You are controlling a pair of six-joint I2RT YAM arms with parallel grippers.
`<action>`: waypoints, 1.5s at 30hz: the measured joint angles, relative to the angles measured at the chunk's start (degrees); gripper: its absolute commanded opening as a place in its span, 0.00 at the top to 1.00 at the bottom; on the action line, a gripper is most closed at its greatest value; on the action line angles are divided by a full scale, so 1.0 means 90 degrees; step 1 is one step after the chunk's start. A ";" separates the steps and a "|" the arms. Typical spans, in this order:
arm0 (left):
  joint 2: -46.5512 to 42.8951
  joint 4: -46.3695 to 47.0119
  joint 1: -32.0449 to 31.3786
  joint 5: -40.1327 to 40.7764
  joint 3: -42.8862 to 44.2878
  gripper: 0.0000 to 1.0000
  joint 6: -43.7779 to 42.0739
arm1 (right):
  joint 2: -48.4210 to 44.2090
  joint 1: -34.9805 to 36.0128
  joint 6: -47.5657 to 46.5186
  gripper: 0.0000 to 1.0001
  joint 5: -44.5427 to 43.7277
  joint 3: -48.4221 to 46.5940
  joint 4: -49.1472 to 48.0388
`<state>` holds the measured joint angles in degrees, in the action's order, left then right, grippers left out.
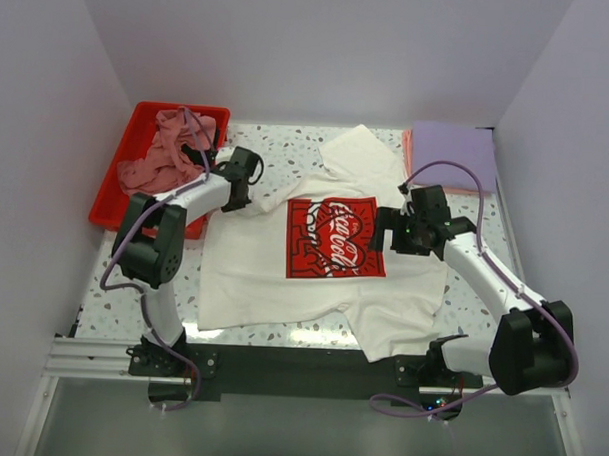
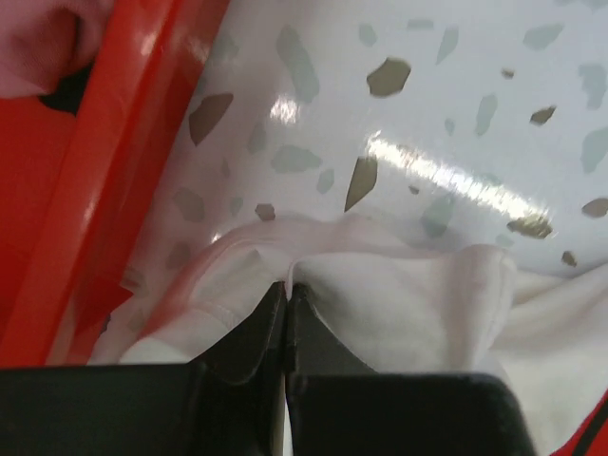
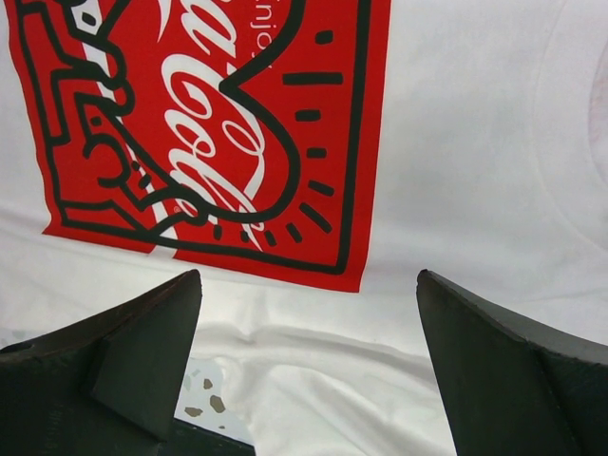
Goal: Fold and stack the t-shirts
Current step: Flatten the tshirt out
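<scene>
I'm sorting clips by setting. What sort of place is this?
Probably a robot test booth in a lab, not a home: plain white walls box in a speckled table, the left arm and right arm are bolted to a metal rail, and a red tray holds a crumpled pink t-shirt.

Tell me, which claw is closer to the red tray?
Left. The left gripper pinches the white t-shirt beside the red tray; the right gripper hangs open beyond the print.
</scene>
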<state>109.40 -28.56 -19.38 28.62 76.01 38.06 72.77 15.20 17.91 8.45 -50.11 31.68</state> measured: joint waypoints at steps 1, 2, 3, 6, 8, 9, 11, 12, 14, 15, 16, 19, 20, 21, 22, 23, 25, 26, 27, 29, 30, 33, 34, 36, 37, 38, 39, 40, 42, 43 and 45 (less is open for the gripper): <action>-0.0068 0.0114 0.0010 -0.0107 -0.0192 0.96 -0.0022 | 0.0022 0.0000 0.0000 0.01 0.0000 0.0000 0.0002; -0.0141 0.0182 0.0007 -0.0211 -0.0398 0.96 -0.0027 | 0.0049 0.0000 0.0000 0.01 -0.0002 0.0000 0.0002; -0.0216 0.0248 0.0005 -0.0287 -0.0617 0.96 -0.0022 | 0.0078 0.0000 0.0000 0.01 -0.0005 0.0000 0.0002; -0.0340 0.0233 -0.0019 -0.0384 -0.1022 0.98 -0.0015 | 0.0148 0.0000 0.0000 0.01 -0.0005 0.0000 0.0005; -0.0408 0.0253 -0.0022 -0.0408 -0.1175 0.98 -0.0002 | 0.0168 0.0000 0.0000 0.01 -0.0005 0.0000 0.0002; -0.0486 0.0313 -0.0022 -0.0444 -0.1273 0.98 0.0000 | 0.0172 0.0000 0.0000 0.01 -0.0005 0.0000 0.0002; -0.0729 0.0471 -0.0029 -0.0585 -0.1537 0.98 -0.0032 | 0.0177 0.0000 0.0000 0.01 -0.0007 0.0000 0.0002; -0.0894 0.0631 -0.0039 -0.0678 -0.1719 0.97 -0.0073 | 0.0177 0.0000 0.0000 0.01 -0.0007 0.0000 0.0002; -0.1270 0.0818 -0.0075 -0.0865 -0.2042 0.97 -0.0168 | 0.0177 0.0000 0.0000 0.01 -0.0007 0.0000 0.0002; -0.1443 0.0923 -0.0112 -0.0942 -0.2159 0.96 -0.0219 | 0.0177 0.0000 0.0000 0.01 -0.0007 0.0000 0.0002; -0.1593 0.0993 -0.0155 -0.1010 -0.2239 0.93 -0.0287 | 0.0177 0.0000 0.0000 0.01 -0.0007 0.0000 0.0002; -0.1926 0.1217 -0.0338 -0.1168 -0.2358 0.92 -0.0505 | 0.0177 0.0000 0.0000 0.01 -0.0007 0.0000 0.0002; -0.2011 0.1275 -0.0425 -0.1219 -0.2387 0.92 -0.0559 | 0.0177 0.0000 0.0000 0.01 -0.0007 0.0000 0.0002; -0.2081 0.1309 -0.0515 -0.1253 -0.2412 0.92 -0.0624 | 0.0177 0.0000 0.0000 0.01 -0.0007 0.0000 0.0002; -0.2140 0.1355 -0.0602 -0.1280 -0.2448 0.92 -0.0673 | 0.0177 0.0000 0.0000 0.01 -0.0007 0.0000 0.0005; -0.2193 0.1387 -0.0687 -0.1307 -0.2501 0.92 -0.0695 | 0.0177 0.0000 0.0000 0.01 -0.0007 0.0000 0.0002; -0.2295 0.1406 -0.0831 -0.1328 -0.2664 0.92 -0.0692 | 0.0177 0.0000 0.0000 0.01 -0.0007 0.0000 0.0005; -0.2348 0.1411 -0.0869 -0.1328 -0.2783 0.92 -0.0690 | 0.0177 0.0000 0.0000 0.01 -0.0007 0.0000 0.0002; -0.2404 0.1399 -0.0894 -0.1328 -0.2914 0.92 -0.0690 | 0.0177 0.0000 0.0000 0.01 -0.0007 0.0000 0.0002; -0.2492 0.1365 -0.0899 -0.1328 -0.3143 0.89 -0.0687 | 0.0175 0.0000 0.0000 0.01 -0.0005 0.0000 0.0002; -0.2538 0.1314 -0.0899 -0.1326 -0.3254 0.86 -0.0685 | 0.0175 0.0000 0.0000 0.01 -0.0007 0.0000 0.0002; -0.2681 0.1129 -0.0913 -0.1333 -0.3492 0.64 -0.0692 | 0.0175 0.0000 0.0000 0.01 0.0000 0.0000 0.0002; -0.2737 0.1081 -0.0923 -0.1338 -0.3543 0.55 -0.0695 | 0.0175 0.0000 0.0000 0.01 0.0000 0.0000 0.0002; -0.2841 0.1001 -0.0950 -0.1377 -0.3580 0.46 -0.0695 | 0.0175 0.0000 0.0000 0.01 0.0002 0.0000 0.0000; -0.2897 0.0996 -0.0962 -0.1401 -0.3580 0.40 -0.0685 | 0.0175 0.0000 0.0000 0.01 0.0005 0.0000 0.0000; -0.2963 0.0993 -0.0976 -0.1426 -0.3577 0.35 -0.0697 | 0.0175 0.0000 0.0000 0.01 0.0005 0.0000 0.0000; -0.3033 0.0991 -0.0986 -0.1460 -0.3575 0.31 -0.0699 | 0.0175 0.0000 0.0000 0.01 0.0005 0.0000 0.0002; -0.3109 0.0971 -0.0993 -0.1498 -0.3560 0.27 -0.0707 | 0.0175 0.0000 0.0000 0.01 0.0005 0.0000 0.0000; -0.3259 0.0935 -0.0996 -0.1566 -0.3473 0.11 -0.0714 | 0.0170 0.0000 0.0000 0.01 0.0005 0.0000 0.0000; -0.3327 0.0935 -0.0996 -0.1593 -0.3393 0.06 -0.0753 | 0.0168 0.0000 0.0000 0.01 0.0007 0.0000 0.0000; -0.3390 0.0988 -0.0996 -0.1661 -0.3194 0.00 -0.0852 | 0.0163 0.0000 0.0000 0.01 0.0010 0.0000 0.0000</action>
<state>78.89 -19.66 -28.34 13.67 47.27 30.39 74.24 15.20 17.91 8.54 -50.11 31.68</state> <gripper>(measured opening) 0.949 0.987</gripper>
